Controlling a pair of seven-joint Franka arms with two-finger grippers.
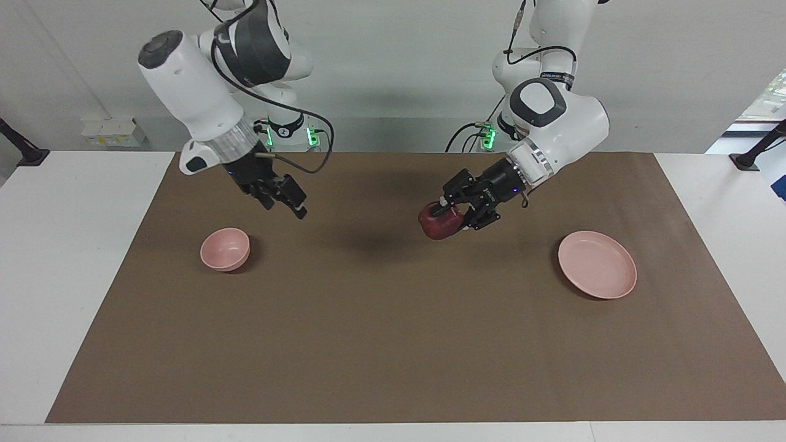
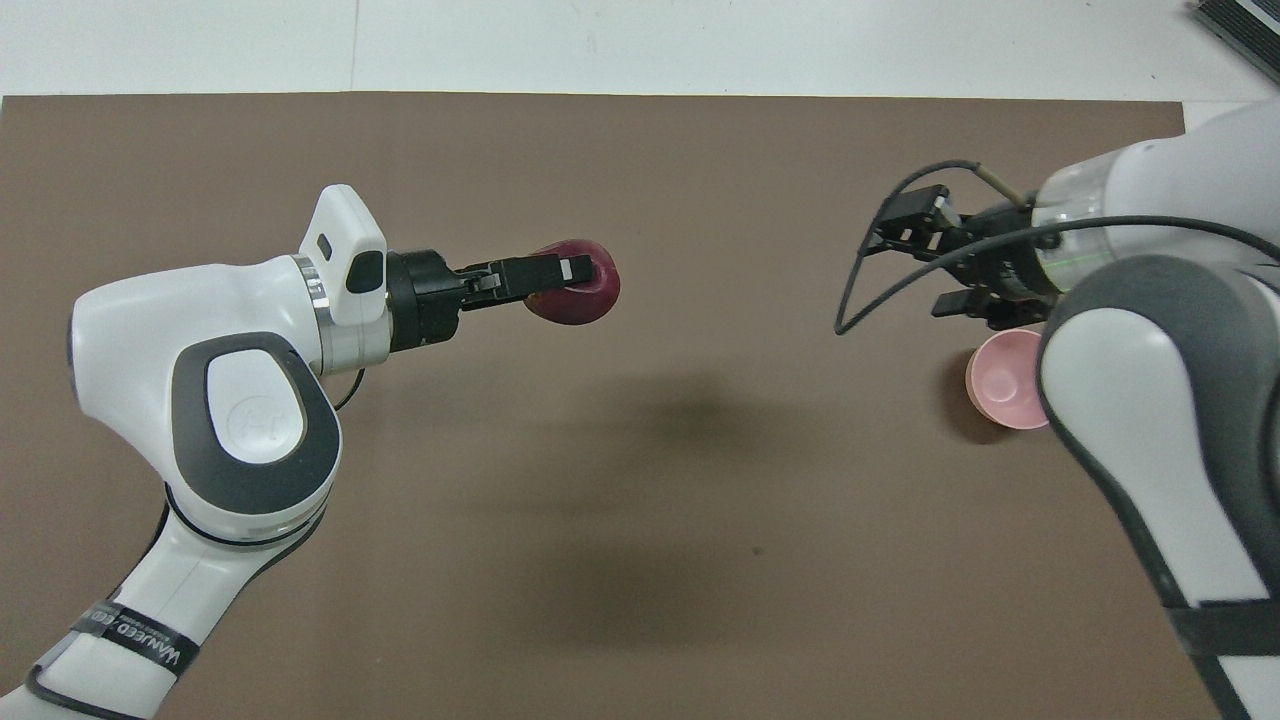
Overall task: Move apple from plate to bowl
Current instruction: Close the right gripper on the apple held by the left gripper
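Note:
A dark red apple (image 1: 437,224) (image 2: 585,295) hangs in the air over the brown mat, between the plate and the table's middle, with my left gripper (image 1: 443,212) (image 2: 573,271) shut on it. The pale pink plate (image 1: 597,264) lies bare at the left arm's end; my left arm hides it in the overhead view. The small pink bowl (image 1: 225,248) (image 2: 1000,380) stands at the right arm's end with nothing in it. My right gripper (image 1: 286,203) (image 2: 925,262) hangs open and holds nothing, over the mat beside the bowl, on its side toward the table's middle.
A brown mat (image 1: 381,344) covers most of the white table (image 1: 67,258). The right arm's wrist (image 2: 1160,400) covers part of the bowl in the overhead view. A dark object (image 2: 1240,25) lies at the table's corner farthest from the robots.

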